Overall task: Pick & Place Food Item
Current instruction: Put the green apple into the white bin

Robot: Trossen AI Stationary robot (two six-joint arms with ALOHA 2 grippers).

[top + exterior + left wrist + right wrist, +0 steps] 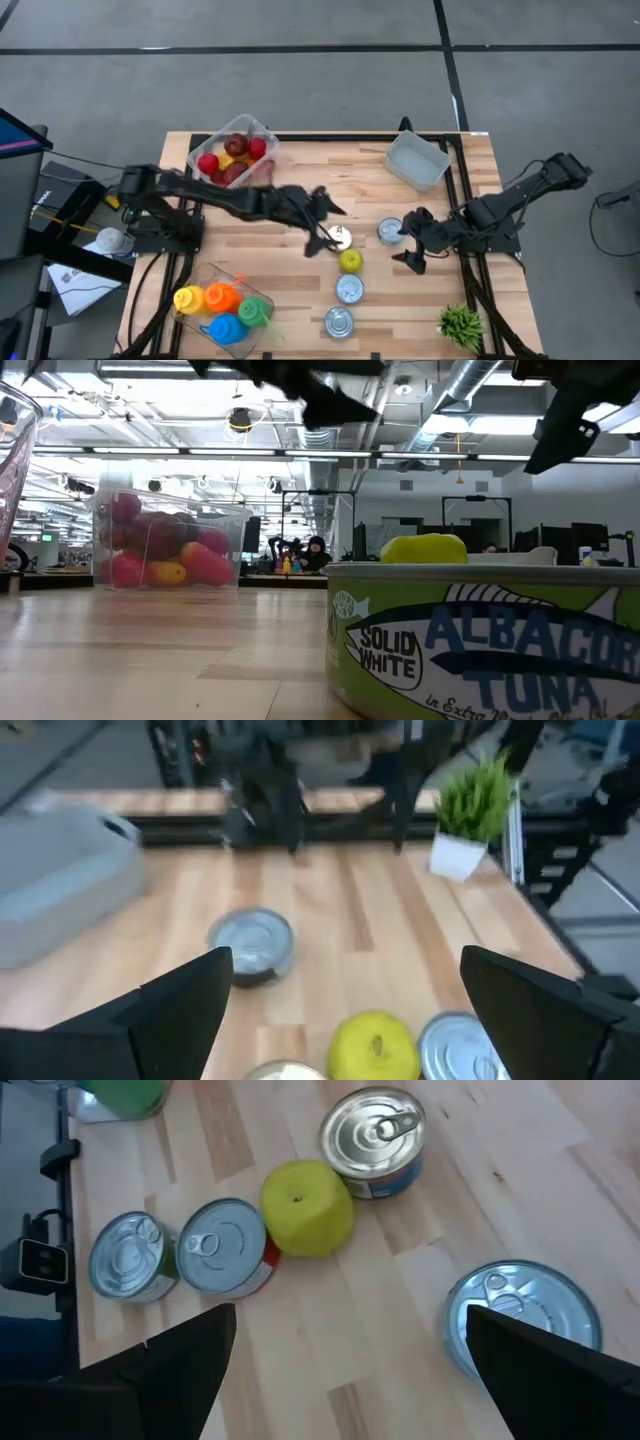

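High view puts the yellow-green apple-shaped food item [350, 261] just right of the wooden table's [300, 290] centre, resting on the boards with nothing gripping it. Touching it at 6 o'clock is a round silver-lidded tin can [349, 289]; a second tin [339, 322] lies further along at 6 o'clock, a third [340, 237] sits against it at 11 o'clock, and a fourth tin with a blue side [389, 232] stands apart at 1 o'clock. The left gripper [325, 228] hangs at 10 o'clock from the fruit, over the third tin, jaws spread wide and empty. The right gripper [412, 245] is at 3 o'clock, near the blue tin, likewise spread wide and holding nothing. Farther out, a clear plastic tub of red and yellow fruit [232, 152] sits at 10 o'clock, an empty translucent tub [417, 160] at 1 o'clock, a small green potted plant [461, 325] at 4 o'clock, and a clear tray of coloured toy bottles [226, 305] at 8 o'clock.
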